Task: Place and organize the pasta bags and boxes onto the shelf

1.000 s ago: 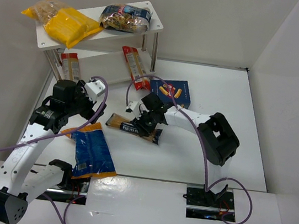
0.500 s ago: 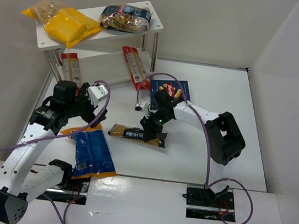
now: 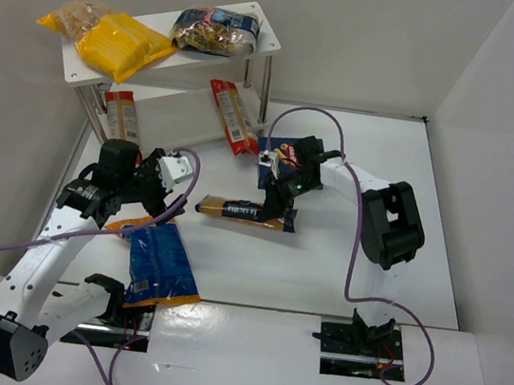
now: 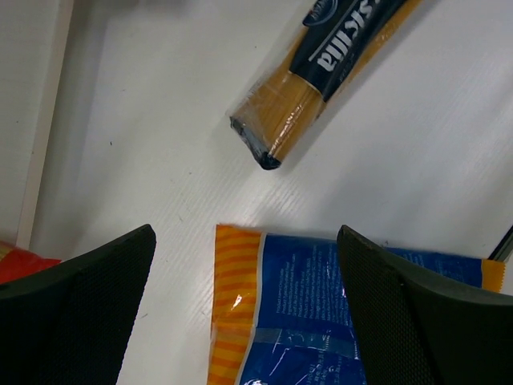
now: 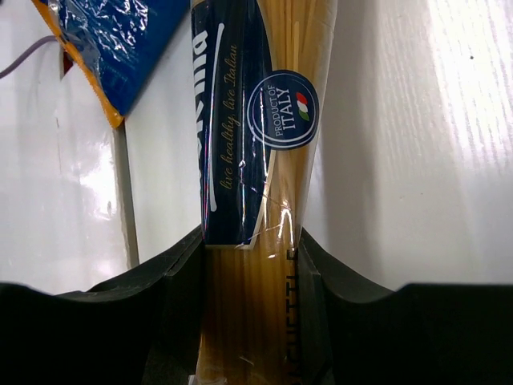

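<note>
Read the spaghetti pack (image 3: 243,213) as golden, with a dark-blue label, white lettering and a round badge in green, white and red. The wide bag (image 3: 161,260) at the table's near-left edge is blue with an orange-striped end. The carton (image 3: 278,146) is dark blue with yellow pictures. On the white shelf (image 3: 265,36), yellow bags (image 3: 124,47) lie on the upper board and red-and-white packs (image 3: 232,115) on the lower.

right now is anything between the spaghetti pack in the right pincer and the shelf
Nothing sits on the table between the spaghetti pack, clamped in the right pincer, and the shelf. One red-and-white pack overhangs the lower board's front right, so the bare middle looks freer.
</note>
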Robot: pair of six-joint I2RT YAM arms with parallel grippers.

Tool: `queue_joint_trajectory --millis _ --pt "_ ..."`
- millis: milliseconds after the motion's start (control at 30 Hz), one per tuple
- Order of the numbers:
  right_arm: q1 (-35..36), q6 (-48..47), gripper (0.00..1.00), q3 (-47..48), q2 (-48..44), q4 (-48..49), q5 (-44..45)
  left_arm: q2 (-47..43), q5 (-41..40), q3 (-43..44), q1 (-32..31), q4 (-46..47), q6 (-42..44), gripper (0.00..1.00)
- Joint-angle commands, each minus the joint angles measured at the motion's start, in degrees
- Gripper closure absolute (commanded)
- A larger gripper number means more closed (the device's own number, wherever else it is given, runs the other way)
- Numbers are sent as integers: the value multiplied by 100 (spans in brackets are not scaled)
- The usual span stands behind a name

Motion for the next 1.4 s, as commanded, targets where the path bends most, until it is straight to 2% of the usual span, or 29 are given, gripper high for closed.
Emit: queue_joint_trajectory --millis 0,200,400,567,833,1367 --pt "-71 -301 100 489 3 -327 -1265 132 326 109 -33 -29 413 1" --pt "-71 -275 100 631 -155 -328 -1468 395 897 49 -33 -20 862 1" --pt "-193 -222 100 631 -305 -380 -1836 633 898 -110 -86 525 862 1" --pt "-247 -222 100 815 -200 -599 -2196 835 898 -172 -148 595 1275 1" --pt "-247 199 100 1061 -147 -416 -2382 1081 292 -365 -604 1411 1285 1" --pt "-247 683 100 1316 -32 -143 -2487 1196 -1773 -875 -1667 3065 888 1"
